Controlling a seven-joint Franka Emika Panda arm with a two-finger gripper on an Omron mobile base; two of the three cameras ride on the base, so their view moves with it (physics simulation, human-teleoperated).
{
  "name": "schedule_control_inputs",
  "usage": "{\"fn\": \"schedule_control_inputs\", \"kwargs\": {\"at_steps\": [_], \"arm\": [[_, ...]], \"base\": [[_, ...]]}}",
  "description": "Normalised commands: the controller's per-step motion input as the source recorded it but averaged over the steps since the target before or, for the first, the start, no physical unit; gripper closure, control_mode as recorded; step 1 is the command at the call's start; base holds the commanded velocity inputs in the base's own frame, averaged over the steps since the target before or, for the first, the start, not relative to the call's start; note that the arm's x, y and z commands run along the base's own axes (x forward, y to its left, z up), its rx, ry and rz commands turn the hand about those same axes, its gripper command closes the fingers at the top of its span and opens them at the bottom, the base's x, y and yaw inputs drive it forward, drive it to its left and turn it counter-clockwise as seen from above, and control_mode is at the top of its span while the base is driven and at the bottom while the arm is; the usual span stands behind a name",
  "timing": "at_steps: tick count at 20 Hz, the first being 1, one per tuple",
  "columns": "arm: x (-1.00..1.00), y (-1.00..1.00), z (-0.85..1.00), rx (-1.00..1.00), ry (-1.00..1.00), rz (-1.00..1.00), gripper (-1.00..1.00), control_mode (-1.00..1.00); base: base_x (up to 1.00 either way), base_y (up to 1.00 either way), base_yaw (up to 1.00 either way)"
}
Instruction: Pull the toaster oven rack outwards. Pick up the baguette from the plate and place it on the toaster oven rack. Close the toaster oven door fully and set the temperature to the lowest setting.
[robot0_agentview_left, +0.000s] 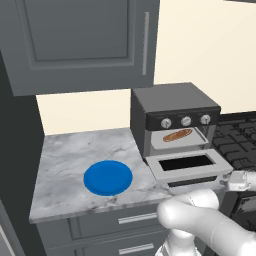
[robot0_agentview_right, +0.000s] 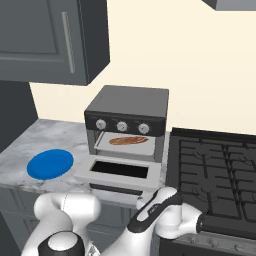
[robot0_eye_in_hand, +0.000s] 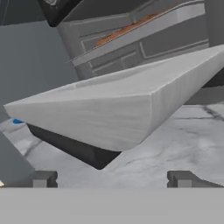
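Left base view showed the baguette (robot0_agentview_left: 177, 135) lying on the toaster oven rack (robot0_agentview_left: 181, 139) inside the toaster oven (robot0_agentview_left: 172, 117), door (robot0_agentview_left: 187, 166) dropped open, plate (robot0_agentview_left: 108, 177) bare on the counter (robot0_agentview_left: 65, 160). Right base view agreed. Hand view had the gripper (robot0_eye_in_hand: 112, 179) spread wide, holding nothing, near the door's edge.

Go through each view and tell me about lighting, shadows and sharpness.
Left base view: flat, even light, no glare, only a faint shadow around the plate. Right base view: equally flat and sharp; the baguette reads clearly inside the toaster oven. Hand view: the toaster oven door looms close, coarse and soft-edged, dark beneath.
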Motion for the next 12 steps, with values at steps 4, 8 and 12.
{"fn": "schedule_control_inputs", "kwargs": {"at_steps": [4, 8, 12], "arm": [[0.30, 0.00, -0.21, 0.01, -0.19, 0.00, -1.00, -1.00], [0.45, 0.00, -0.19, 0.00, -0.15, 0.00, -1.00, -1.00], [0.58, 0.00, -0.09, 0.02, -0.12, 0.00, -1.00, -1.00]], "base": [[0.00, 0.00, 0.00], [0.00, 0.00, 0.00], [0.00, 0.00, 0.00]]}}
